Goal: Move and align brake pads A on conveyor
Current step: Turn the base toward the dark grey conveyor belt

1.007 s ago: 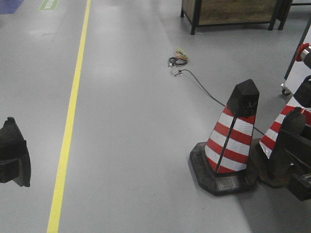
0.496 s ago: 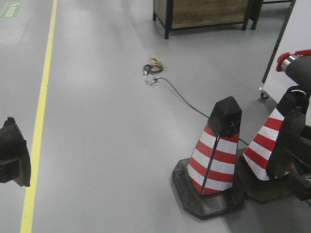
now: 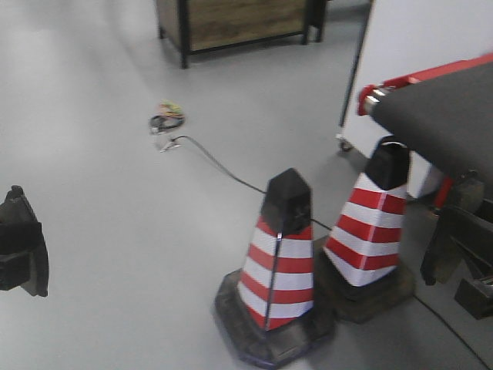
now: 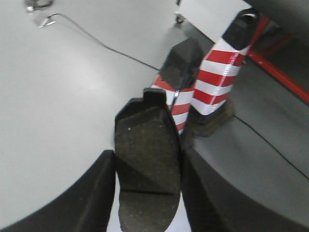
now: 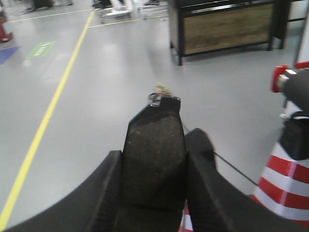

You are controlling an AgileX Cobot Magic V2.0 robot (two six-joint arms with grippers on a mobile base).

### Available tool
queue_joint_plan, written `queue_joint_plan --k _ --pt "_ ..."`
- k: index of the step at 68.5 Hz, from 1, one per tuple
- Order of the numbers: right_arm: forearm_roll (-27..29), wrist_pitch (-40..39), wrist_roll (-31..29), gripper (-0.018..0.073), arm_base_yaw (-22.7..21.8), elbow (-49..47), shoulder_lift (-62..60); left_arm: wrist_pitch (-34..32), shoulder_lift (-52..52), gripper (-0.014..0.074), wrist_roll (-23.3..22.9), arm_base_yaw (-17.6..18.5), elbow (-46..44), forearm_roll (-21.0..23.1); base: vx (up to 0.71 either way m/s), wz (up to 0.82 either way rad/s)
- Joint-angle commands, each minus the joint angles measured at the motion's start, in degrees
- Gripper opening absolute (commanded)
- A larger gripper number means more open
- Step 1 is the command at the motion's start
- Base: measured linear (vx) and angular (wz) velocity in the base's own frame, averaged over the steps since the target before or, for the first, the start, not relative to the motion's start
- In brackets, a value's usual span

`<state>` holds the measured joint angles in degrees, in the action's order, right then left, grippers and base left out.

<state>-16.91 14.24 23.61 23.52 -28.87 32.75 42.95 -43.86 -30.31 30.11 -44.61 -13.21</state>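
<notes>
Left gripper (image 4: 147, 193) fingers clamp one brake pad (image 4: 147, 166) edge-on. Right gripper (image 5: 154, 191) fingers hold a second brake pad (image 5: 154, 159) the same way. Both hang over the floor (image 3: 115, 231). Further out: two striped cones (image 3: 279, 266), then the conveyor (image 3: 443, 116) corner, blurred, probably bare.
</notes>
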Motion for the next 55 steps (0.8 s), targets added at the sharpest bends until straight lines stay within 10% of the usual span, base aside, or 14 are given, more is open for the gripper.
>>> queue_joint_plan --k 1,55 --pt "-0.8 -5.6 -0.3 0.0024 -0.2 -1.8 -0.1 -4.3 0.2 0.0056 -0.5 0.2 -1.6 -0.8 0.18 -0.62" --pt "-0.8 -5.6 -0.3 0.0024 -0.2 -1.8 -0.1 -4.3 0.2 0.0056 -0.5 0.2 -1.6 -0.8 0.18 -0.63"
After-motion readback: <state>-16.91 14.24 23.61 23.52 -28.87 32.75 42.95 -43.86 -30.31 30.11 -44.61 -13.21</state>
